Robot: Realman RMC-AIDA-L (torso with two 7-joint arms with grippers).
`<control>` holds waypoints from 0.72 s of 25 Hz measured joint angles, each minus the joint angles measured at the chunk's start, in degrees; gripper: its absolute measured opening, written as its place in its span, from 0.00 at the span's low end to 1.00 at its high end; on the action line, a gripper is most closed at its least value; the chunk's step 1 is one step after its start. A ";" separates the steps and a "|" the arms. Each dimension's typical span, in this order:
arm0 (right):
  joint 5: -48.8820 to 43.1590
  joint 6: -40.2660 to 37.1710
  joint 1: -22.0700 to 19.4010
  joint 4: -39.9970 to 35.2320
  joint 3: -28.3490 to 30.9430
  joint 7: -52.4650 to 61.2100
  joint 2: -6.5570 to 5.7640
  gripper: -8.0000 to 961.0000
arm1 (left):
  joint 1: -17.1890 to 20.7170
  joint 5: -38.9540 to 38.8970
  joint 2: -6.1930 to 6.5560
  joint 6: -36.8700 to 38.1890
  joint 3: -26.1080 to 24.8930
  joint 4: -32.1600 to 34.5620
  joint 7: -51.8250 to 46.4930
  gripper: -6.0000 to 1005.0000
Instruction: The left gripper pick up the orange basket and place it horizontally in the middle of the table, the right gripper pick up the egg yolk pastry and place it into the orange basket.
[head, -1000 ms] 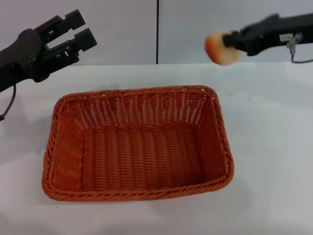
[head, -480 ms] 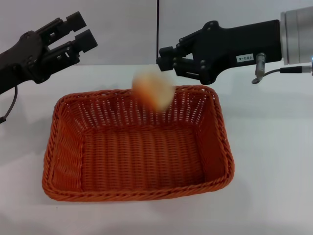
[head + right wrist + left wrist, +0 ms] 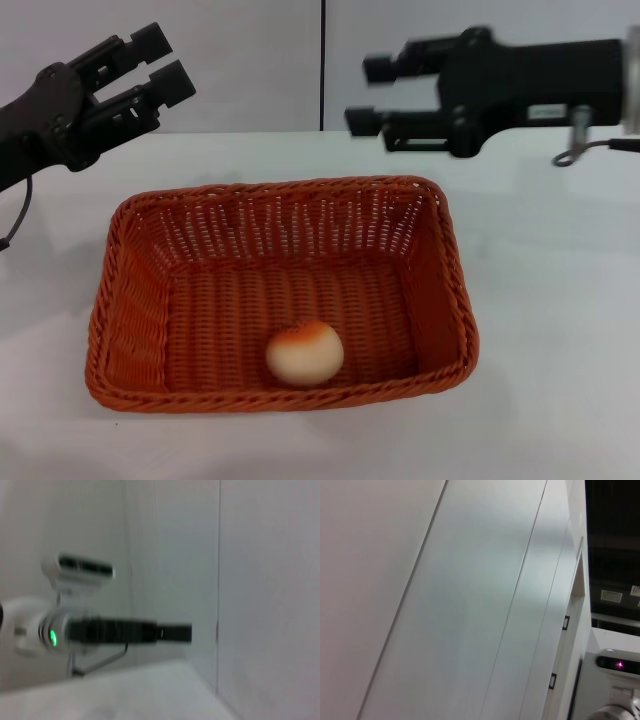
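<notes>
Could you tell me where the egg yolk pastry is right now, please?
In the head view, the egg yolk pastry lies inside the orange basket, on its floor close to the near wall, roughly mid-width, free of both grippers.

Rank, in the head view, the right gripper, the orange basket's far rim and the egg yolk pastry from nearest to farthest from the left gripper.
1. Far rim of the orange basket: just below the left gripper, toward the wall.
2. The right gripper: open, raised over the basket's far right corner.
3. The egg yolk pastry: inside the basket, by its near wall.
</notes>
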 joint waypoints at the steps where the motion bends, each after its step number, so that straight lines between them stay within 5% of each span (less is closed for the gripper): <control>1: 2.99 0.02 -1.47 0.54 0.65 -2.79 0.00 0.54 | 0.03 -0.06 -0.04 -0.02 -0.11 0.00 0.30 0.78; 9: 32.77 -3.25 -13.31 15.84 7.24 -32.91 -0.11 0.65 | -0.39 -5.44 -0.21 -0.71 -3.79 -6.00 8.32 0.78; 17: 53.97 -19.56 -14.47 53.00 24.83 -61.58 -0.39 0.65 | 0.13 -13.77 -0.38 -3.27 -9.54 -16.99 24.29 0.78; 18: 55.00 -21.20 -14.47 56.36 27.58 -64.20 -0.27 0.65 | 0.44 -17.29 -0.48 -3.61 -15.01 -23.93 34.17 0.78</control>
